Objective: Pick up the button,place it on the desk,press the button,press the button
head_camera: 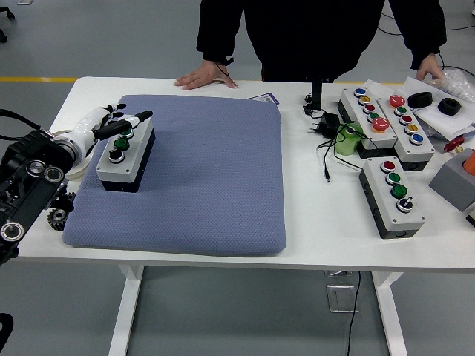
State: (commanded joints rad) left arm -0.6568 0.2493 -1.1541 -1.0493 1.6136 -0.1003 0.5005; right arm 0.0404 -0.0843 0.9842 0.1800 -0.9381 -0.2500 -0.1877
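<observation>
Your left hand point(117, 123) sits mid-left of frame, fingers laid over the button box point(126, 154) on the blue mat point(208, 178); can't tell if it's gripping or just resting.

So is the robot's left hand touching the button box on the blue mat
Touching. The head view shows the left hand lying across the top of the button box, fingers over its buttons, with no gap visible.

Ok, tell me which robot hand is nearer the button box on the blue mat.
Left. The left hand rests on the button box; the right hand is out of view.
</observation>
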